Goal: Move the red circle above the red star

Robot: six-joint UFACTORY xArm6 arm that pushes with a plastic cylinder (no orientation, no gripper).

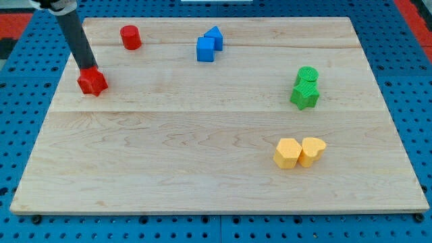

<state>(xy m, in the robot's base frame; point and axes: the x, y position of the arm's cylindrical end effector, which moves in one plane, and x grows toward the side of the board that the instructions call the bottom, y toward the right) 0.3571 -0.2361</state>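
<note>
The red circle [130,37] sits near the view's top left on the wooden board [202,135]. The red star [92,82] lies below and to the left of it, near the board's left edge. My tip [88,68] comes down from the view's top left and rests at the star's upper edge, touching it or nearly so. The circle is apart from my tip, up and to the right of it.
A blue cube [205,49] and a blue triangle-like block [214,36] sit together at the top middle. A green circle [307,75] and a green star [305,96] are at the right. Two yellow blocks [287,153] [311,150] lie at the lower right.
</note>
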